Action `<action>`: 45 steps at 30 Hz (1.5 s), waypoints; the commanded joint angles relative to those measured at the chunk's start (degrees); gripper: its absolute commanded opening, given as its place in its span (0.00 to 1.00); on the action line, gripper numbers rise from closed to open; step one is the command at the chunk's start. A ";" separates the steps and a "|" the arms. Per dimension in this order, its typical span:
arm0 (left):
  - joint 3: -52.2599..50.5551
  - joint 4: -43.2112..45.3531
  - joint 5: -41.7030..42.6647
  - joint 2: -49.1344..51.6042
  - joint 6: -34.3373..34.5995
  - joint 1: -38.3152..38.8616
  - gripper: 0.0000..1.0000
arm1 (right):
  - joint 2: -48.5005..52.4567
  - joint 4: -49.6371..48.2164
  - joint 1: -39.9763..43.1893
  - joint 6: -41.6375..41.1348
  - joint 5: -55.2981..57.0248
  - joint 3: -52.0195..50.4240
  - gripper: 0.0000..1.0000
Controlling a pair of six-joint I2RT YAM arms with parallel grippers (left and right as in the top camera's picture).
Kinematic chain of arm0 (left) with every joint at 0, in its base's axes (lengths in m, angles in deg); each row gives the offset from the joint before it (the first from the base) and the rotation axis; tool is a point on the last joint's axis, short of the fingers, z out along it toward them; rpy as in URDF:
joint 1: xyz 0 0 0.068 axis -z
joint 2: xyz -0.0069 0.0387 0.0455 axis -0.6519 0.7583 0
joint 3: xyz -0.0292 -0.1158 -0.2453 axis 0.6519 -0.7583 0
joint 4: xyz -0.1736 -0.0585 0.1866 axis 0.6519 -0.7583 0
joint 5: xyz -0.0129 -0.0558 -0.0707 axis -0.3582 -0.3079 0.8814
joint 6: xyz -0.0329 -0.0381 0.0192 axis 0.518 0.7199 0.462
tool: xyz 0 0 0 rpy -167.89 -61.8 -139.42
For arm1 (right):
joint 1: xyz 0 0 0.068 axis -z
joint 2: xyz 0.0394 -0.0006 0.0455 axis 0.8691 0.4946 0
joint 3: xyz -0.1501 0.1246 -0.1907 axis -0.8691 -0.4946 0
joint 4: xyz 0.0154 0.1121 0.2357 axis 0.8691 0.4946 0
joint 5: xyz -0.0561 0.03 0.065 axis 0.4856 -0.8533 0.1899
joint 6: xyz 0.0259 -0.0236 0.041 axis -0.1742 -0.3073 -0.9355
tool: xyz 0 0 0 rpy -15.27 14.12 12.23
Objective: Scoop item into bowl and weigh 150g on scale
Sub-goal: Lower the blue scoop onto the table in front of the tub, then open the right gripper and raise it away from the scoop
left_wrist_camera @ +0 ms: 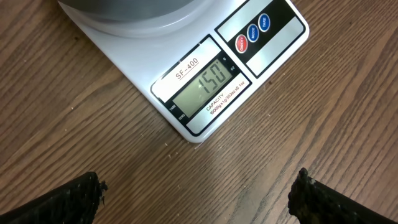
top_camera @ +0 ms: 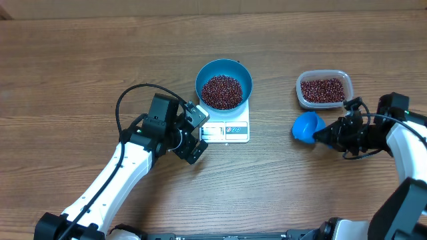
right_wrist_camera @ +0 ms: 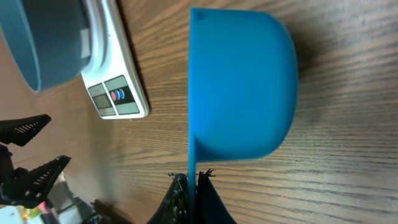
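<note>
Left end effector (left_wrist_camera: pixel 199 202) nearest the lens: dark fingertips (left_wrist_camera: pixel 68 202) spread wide at the lower corners, nothing between them. It hovers over the bench (left_wrist_camera: pixel 74 124) just in front of the scale (left_wrist_camera: pixel 155 62).

- Display (left_wrist_camera: pixel 205 87) reads 150, matching the target weight.
- Bowl (top_camera: pixel 244 79) sits on the scale, with a heap of beans (top_camera: pixel 221 91) in its middle.
- Right end effector (right_wrist_camera: pixel 193 186) is pressed together, pinching the thin handle of the blue scoop (right_wrist_camera: pixel 239 87). The scoop hangs low over the bench, just in front of the tub (top_camera: pixel 299 90). No beans show in it from overhead.
- The tub holds more beans and stands well apart from the bowl.

Judgement: scooping and weighing look done. What is left, at most, is setting the scoop down and pulling both arms clear. One more scoop would overshoot.
</note>
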 commanded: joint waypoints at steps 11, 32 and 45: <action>-0.31 0.15 0.48 0.28 -0.44 0.39 0.99 | 1.29 0.17 0.50 -3.23 4.28 -0.28 0.21; -0.31 0.15 0.48 0.28 -0.44 0.39 1.00 | 1.27 -0.46 0.50 -12.11 17.81 -0.26 0.67; -0.31 0.15 0.48 0.28 -0.44 0.39 0.99 | 1.27 0.22 0.48 -16.72 23.78 3.30 0.77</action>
